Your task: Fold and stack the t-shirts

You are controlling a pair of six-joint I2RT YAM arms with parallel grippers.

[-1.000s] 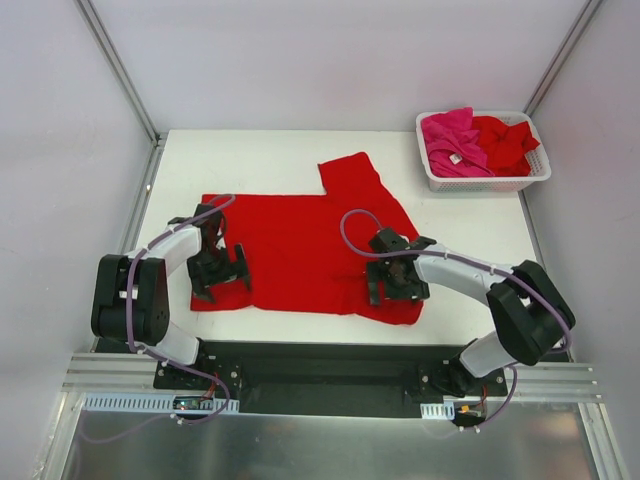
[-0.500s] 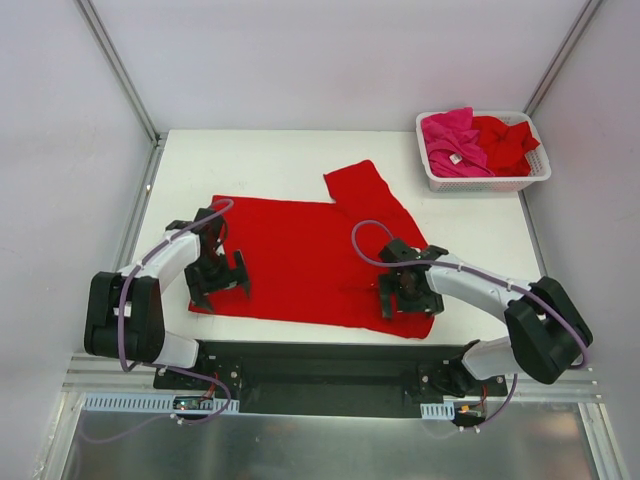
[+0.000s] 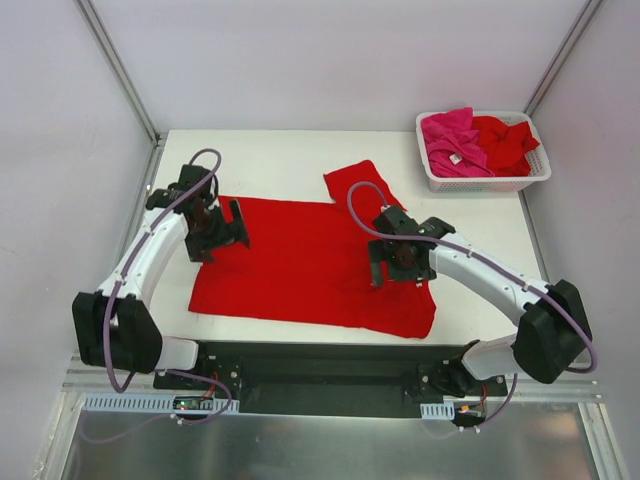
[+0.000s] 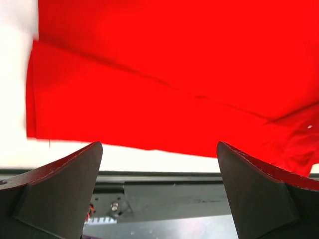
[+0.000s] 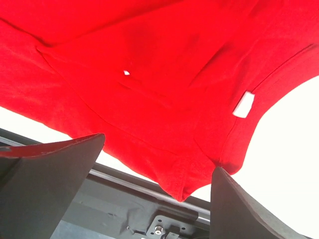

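Top external view tells you folding has barely begun: left gripper [image 3: 222, 231] and right gripper [image 3: 400, 272] hover wide and empty over one red t-shirt [image 3: 310, 265] spread beneath them, other t-shirts [image 3: 480, 140] waiting in the basket [image 3: 485, 184] beyond.

The overhead view looks steeply down from above and behind the arm bases [image 3: 185, 368], taking in the whole surface [image 3: 290, 160]. Each wrist view sits close over the red shirt [image 3: 310, 265], looking between the left jaws or right jaws toward the black rail [image 4: 159, 194] — the hem beyond them shows in all three.
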